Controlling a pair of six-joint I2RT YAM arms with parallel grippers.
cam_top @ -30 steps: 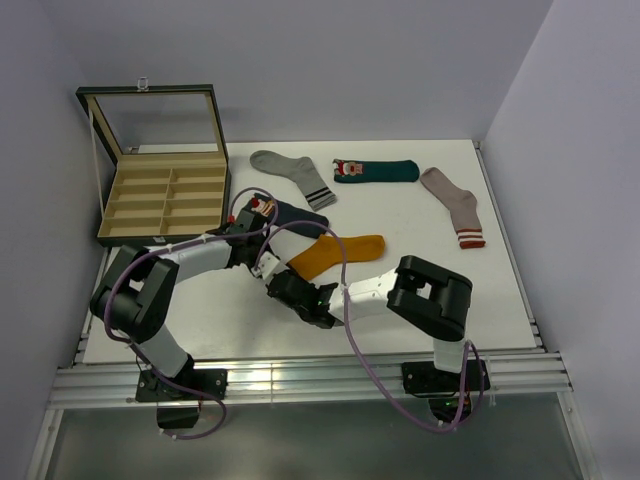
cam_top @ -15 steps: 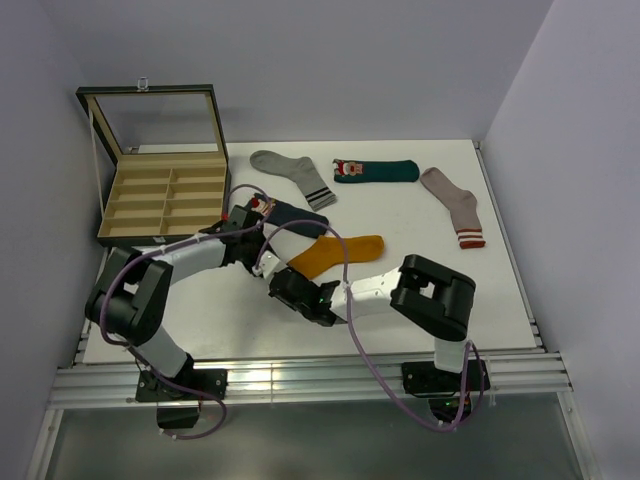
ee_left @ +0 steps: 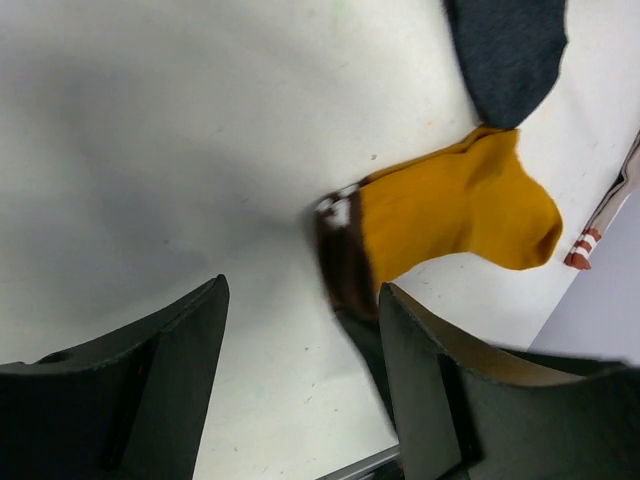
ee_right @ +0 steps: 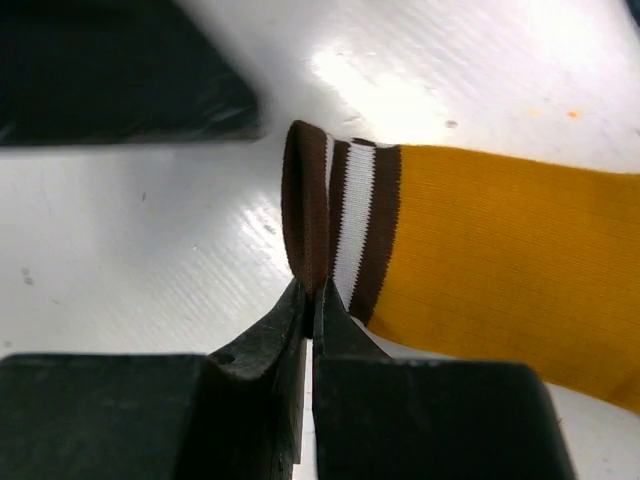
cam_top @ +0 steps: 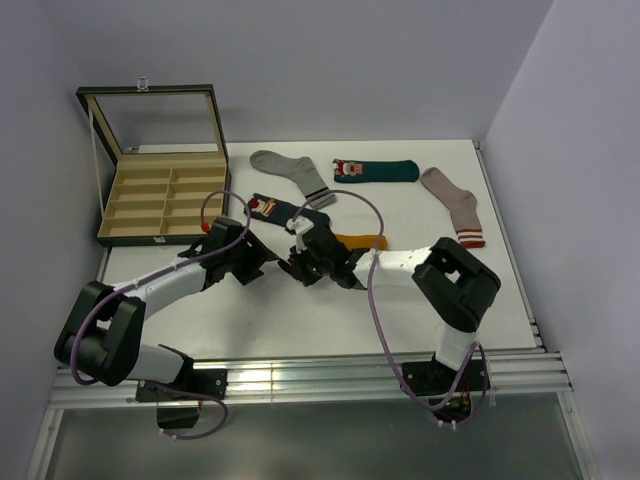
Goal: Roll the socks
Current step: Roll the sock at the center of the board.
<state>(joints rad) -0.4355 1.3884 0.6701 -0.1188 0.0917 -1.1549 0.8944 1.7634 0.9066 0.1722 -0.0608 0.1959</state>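
Cuff (ee_right: 340,215) of the mustard-orange sock (ee_right: 500,270), striped brown and white, is pinched at its brown edge by the right gripper (ee_right: 312,295). The gripper's fingers (ee_right: 250,350) are pressed almost together with only the fabric between them. The cuff edge stands up off the white table (cam_top: 420,290) at that spot, while the rest of the sock lies flat with its toe toward the right side. This sock sits near the middle of the table, between the two arms.

The left gripper (ee_left: 300,290) hovers just beside the cuff with its fingers (ee_left: 170,370) spread wide, holding nothing. In the left wrist view the cuff is blurred.

The navy sock (cam_top: 280,210) with its red-white figure lies flat just behind the grippers, its toe close to the mustard-orange sock. The dark teal sock (cam_top: 378,171) lies flat near the far edge, well apart from both grippers. To its left is a grey sock (cam_top: 292,170) with dark stripes, and to its right a pinkish-beige sock (cam_top: 455,215) with a red-striped cuff. A wooden box (cam_top: 165,190) with compartments stands at the far left corner, its lid raised
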